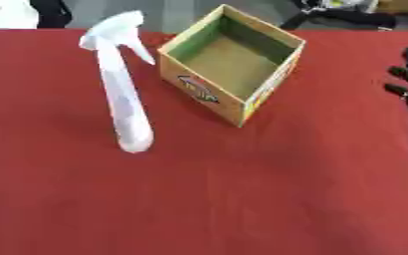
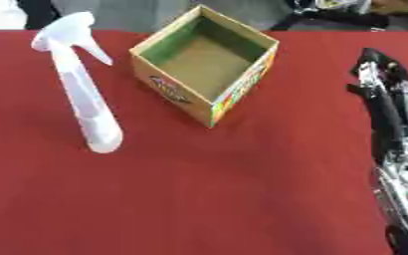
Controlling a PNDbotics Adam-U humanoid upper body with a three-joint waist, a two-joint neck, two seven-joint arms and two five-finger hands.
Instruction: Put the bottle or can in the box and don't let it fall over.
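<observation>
A white spray bottle [image 1: 123, 94] with a trigger head stands upright on the red table [image 1: 207, 199], left of centre. Just to its right sits an open cardboard box [image 1: 234, 62] with a green inner wall and printed sides, with nothing inside it. My right hand [image 2: 383, 89] is held up over the table's right edge, fingers straight and pointing away from me, well apart from the box and bottle and holding nothing. My left hand shows in neither view.
The red cloth runs to the far edge, where dark objects [image 1: 343, 15] and something white [image 1: 7, 12] lie beyond the table. My right forearm [image 2: 403, 189] with silver joints fills the lower right corner.
</observation>
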